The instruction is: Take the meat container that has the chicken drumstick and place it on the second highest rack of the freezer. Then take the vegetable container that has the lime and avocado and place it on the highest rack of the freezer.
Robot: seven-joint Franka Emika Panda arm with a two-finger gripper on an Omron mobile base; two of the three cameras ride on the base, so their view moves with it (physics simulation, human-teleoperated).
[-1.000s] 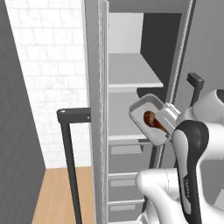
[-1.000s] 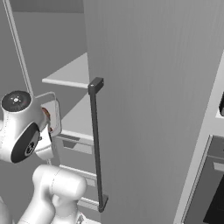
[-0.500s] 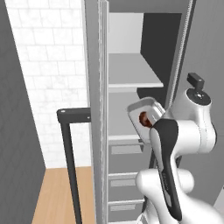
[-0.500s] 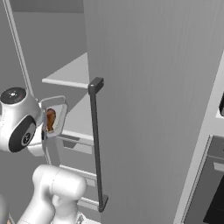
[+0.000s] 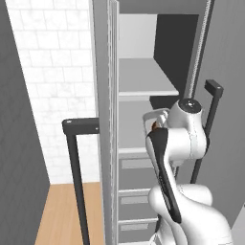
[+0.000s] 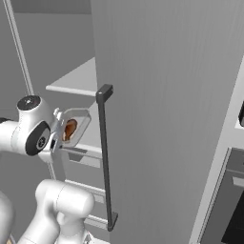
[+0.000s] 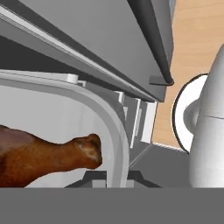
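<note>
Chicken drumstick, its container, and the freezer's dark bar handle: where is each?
chicken drumstick (image 7: 39, 156): hand view, middle of the meat.
meat container (image 6: 85, 119): right base view, pale rim.
freezer handle (image 6: 106, 157): right base view, mid-bar.

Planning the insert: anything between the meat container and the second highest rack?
Nothing visible blocks it. The meat container with the chicken drumstick is held tipped on edge in front of the open freezer, level with the second highest rack; the bare part of that rack shows nothing on it.
</note>
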